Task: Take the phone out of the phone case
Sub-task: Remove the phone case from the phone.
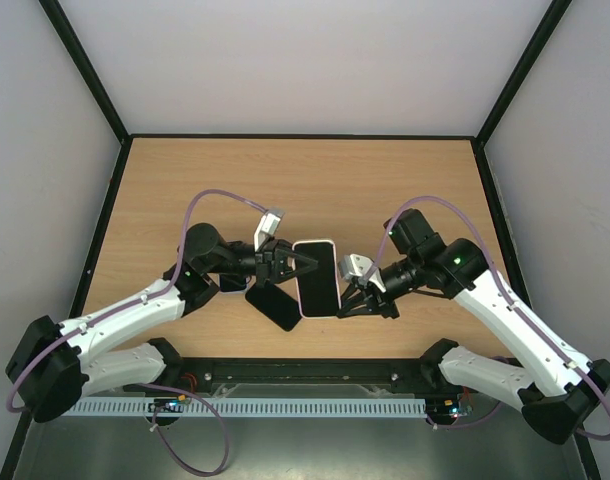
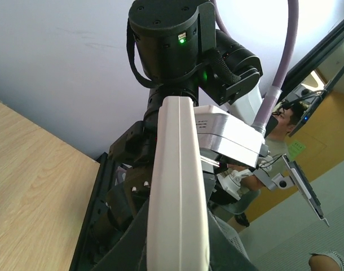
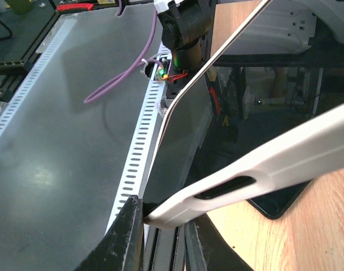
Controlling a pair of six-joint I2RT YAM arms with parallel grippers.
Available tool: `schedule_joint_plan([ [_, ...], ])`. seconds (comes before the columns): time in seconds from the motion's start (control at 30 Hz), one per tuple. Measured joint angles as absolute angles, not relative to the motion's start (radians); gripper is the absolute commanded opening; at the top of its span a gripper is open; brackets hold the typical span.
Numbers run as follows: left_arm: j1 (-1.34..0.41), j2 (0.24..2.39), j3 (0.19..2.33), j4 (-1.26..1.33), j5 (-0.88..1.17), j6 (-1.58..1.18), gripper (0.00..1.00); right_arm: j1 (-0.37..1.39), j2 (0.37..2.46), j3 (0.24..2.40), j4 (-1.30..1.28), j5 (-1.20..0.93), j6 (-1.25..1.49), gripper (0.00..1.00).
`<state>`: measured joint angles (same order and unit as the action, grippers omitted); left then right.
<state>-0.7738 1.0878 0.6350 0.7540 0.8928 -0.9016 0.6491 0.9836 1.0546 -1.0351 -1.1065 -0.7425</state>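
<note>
**Holding the phone case with both grippers**

My left gripper (image 1: 288, 262) is closed on the left long side of the phone case (image 1: 315, 243). My right gripper (image 1: 357, 290) is closed on the right long side, near the bottom corner. One of my right fingers (image 3: 127, 237) touches that corner.

The phone (image 1: 317, 280) sits inside the case with its dark glass facing up. On my right side the pale rim is bent away from the phone, so there is a gap between them there.

A second black phone (image 1: 275, 307) lies flat on the table (image 1: 285, 180). The case is held up in the air, just to the right of that second phone. Its lower left corner is over the second phone's edge.
</note>
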Motion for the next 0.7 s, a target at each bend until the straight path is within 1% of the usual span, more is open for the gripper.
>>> schedule_joint_plan([
  [0.07,-0.777,1.088,0.635,0.757,0.891,-0.902,0.03,0.651,0.979,1.059,-1.041,-1.095,-0.76,0.2],
  [0.1,-0.779,1.089,0.635,0.756,0.888,-0.905,0.02,0.653,0.976,1.061,-1.042,-1.087,-0.776,0.21],
  [0.57,-0.781,1.115,0.635,0.757,0.861,-0.928,0.02,0.66,0.951,1.069,-1.044,-0.986,-0.858,0.21],
  [0.7,-0.783,1.121,0.635,0.759,0.86,-0.93,0.02,0.662,0.947,1.069,-1.046,-0.963,-0.887,0.23],
])
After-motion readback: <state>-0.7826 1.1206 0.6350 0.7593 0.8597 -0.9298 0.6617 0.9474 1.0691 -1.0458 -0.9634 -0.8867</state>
